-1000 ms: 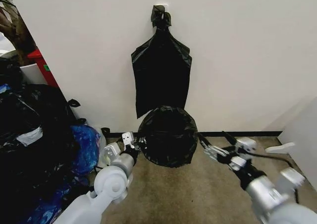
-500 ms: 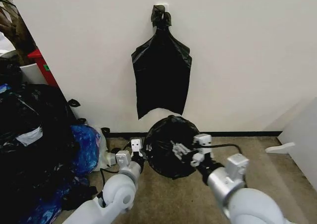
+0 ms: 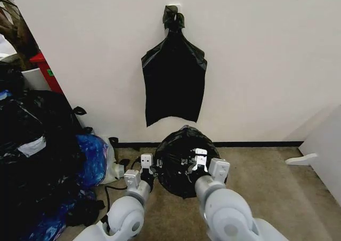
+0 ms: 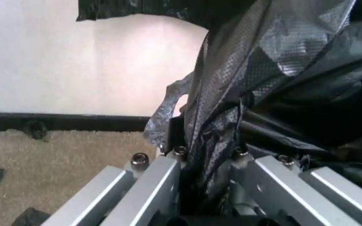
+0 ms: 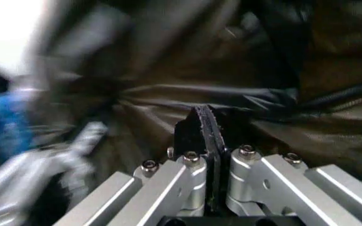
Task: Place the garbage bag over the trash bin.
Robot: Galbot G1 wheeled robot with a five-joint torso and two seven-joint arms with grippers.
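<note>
You have the thin, wrinkled glossy black plastic garbage bag [image 3: 183, 161] bunched low before the white wall, below the flat black bag with the knotted top [image 3: 174, 83]. Your left gripper [image 3: 149, 168] pinches the film at the bag's left edge; your right gripper [image 3: 196, 162], fingers pressed together, is empty over the bag's middle.

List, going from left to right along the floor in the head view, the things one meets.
Large heap of black plastic bags → crumpled blue plastic bag → left pincer → glossy black garbage bag bundle → right pincer → flat white floor piece.
</note>
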